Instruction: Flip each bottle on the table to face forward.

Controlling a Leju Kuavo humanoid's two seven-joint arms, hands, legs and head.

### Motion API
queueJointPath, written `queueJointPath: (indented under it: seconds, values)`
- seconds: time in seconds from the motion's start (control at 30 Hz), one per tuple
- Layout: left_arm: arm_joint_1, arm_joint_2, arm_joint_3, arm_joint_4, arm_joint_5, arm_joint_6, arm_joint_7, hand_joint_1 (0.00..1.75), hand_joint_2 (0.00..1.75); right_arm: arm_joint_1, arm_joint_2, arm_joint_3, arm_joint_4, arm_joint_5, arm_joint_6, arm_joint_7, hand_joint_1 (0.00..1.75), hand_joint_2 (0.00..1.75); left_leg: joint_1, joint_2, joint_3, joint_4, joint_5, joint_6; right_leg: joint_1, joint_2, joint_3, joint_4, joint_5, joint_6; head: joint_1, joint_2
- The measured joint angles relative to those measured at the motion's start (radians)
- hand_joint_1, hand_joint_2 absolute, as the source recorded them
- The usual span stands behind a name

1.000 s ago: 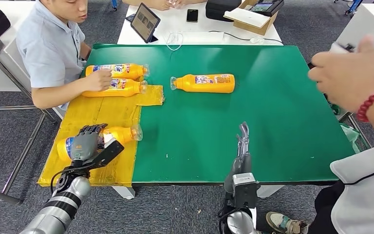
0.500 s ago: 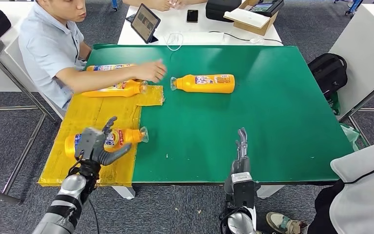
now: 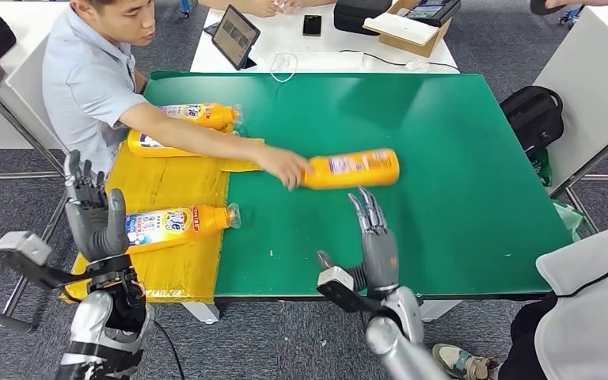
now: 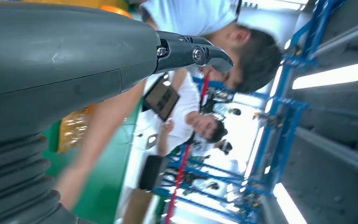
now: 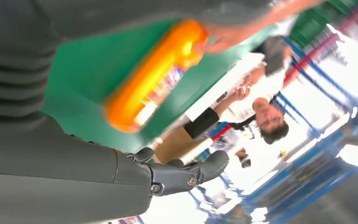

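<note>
Several orange bottles lie on their sides. The nearest bottle (image 3: pixel 176 224) rests on the yellow mat (image 3: pixel 166 182), cap toward the green table top (image 3: pixel 459 158). My left hand (image 3: pixel 95 218) stands upright just left of it, fingers apart, holding nothing. A seated person's hand (image 3: pixel 285 166) grips the neck of the middle bottle (image 3: pixel 352 168), which is blurred in the right wrist view (image 5: pixel 154 88). My right hand (image 3: pixel 372 237) is raised just short of that bottle, fingers spread and empty. Two more bottles (image 3: pixel 198 115) (image 3: pixel 146 144) lie behind the person's arm.
The person (image 3: pixel 87 79) sits at the table's left side, with an arm stretched across it. A white table behind carries a tablet (image 3: pixel 235 36) and a box (image 3: pixel 412 24). A black backpack (image 3: pixel 534 115) sits on the floor at right, near another person (image 3: pixel 594 309).
My left hand moved off the nearest bottle and lifted up to its left. My right hand rose and spread its fingers. The person reached across and slid the middle bottle rightward and nearer.
</note>
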Motion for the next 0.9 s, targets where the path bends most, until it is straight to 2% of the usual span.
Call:
queueJointPath:
  seconds: [0.13,0.27,0.47,0.7,0.9]
  values:
    - [0.048,-0.015,-0.010,-0.079,-0.012,0.039,-0.033,0.00,1.75,-0.081,-0.038,0.002,0.112,0.081,-0.024,0.043,0.00,1.75,0.000,-0.002,0.000,0.000,0.000,0.000,0.000,-0.001,0.000,0.000,0.000,0.000,0.000,0.000]
    - [0.114,-0.030,-0.052,-0.142,-0.140,0.128,-0.109,0.00,1.75,-0.170,-0.082,0.006,0.236,0.197,-0.029,0.119,0.00,1.75,0.000,-0.001,-0.001,0.000,0.000,0.000,0.000,0.000,-0.001,0.000,0.000,0.000,-0.001,0.000]
    - [0.174,-0.031,-0.140,-0.178,-0.232,0.184,-0.123,0.00,1.75,-0.301,-0.133,0.014,0.428,0.284,-0.015,0.185,0.00,1.75,-0.001,-0.002,-0.002,0.000,0.000,0.000,0.000,-0.002,-0.001,0.000,0.000,0.001,0.000,0.000]
    - [0.183,-0.029,-0.198,-0.175,-0.248,0.223,-0.124,0.00,1.75,-0.408,-0.146,0.042,0.588,0.377,0.126,0.330,0.00,1.75,0.000,-0.002,0.001,0.000,0.000,0.000,0.000,-0.002,0.001,0.000,0.000,0.001,0.000,0.000]
    - [0.178,-0.027,-0.231,-0.155,-0.248,0.219,-0.124,0.00,1.75,-0.429,-0.141,0.051,0.651,0.372,0.244,0.358,0.00,1.75,-0.001,-0.002,0.000,0.000,0.001,0.001,0.000,-0.002,0.000,0.000,0.001,0.001,0.000,0.000]
